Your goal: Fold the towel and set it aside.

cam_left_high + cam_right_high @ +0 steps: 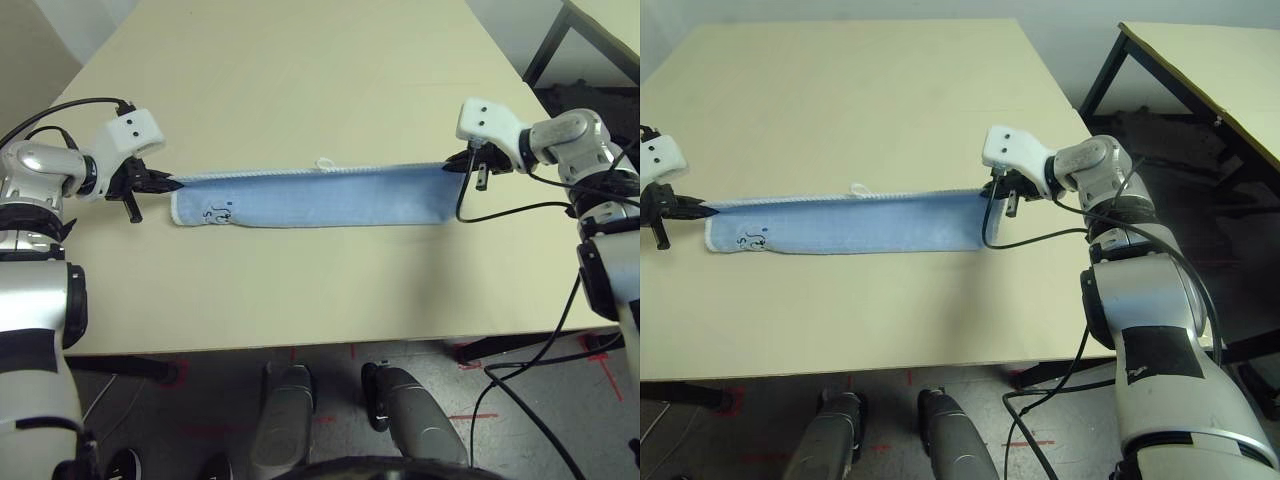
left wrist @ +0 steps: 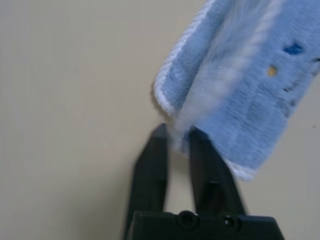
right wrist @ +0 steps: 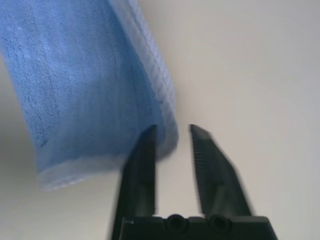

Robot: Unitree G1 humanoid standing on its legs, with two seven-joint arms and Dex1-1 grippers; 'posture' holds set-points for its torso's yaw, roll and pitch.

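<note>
The towel [image 1: 310, 197], light blue with white stitched edging, lies on the beige table [image 1: 300, 80] as a long narrow strip folded lengthwise. A small loop [image 1: 326, 162] sticks out of its far edge, and a dark embroidered mark [image 1: 218, 212] sits near its left end. At that end my left gripper [image 1: 172, 183] has its fingers slightly apart, the towel [image 2: 250, 90] corner between the tips [image 2: 176, 131]. My right gripper [image 1: 455, 166] is at the right end, open, with the towel [image 3: 75, 75] edge beside one finger [image 3: 142, 150].
A dark-framed second table [image 1: 1200, 60] stands off to the right, beyond my table's edge. Black cables [image 1: 500, 210] hang from my right wrist over the tabletop. Bare tabletop stretches behind and in front of the towel.
</note>
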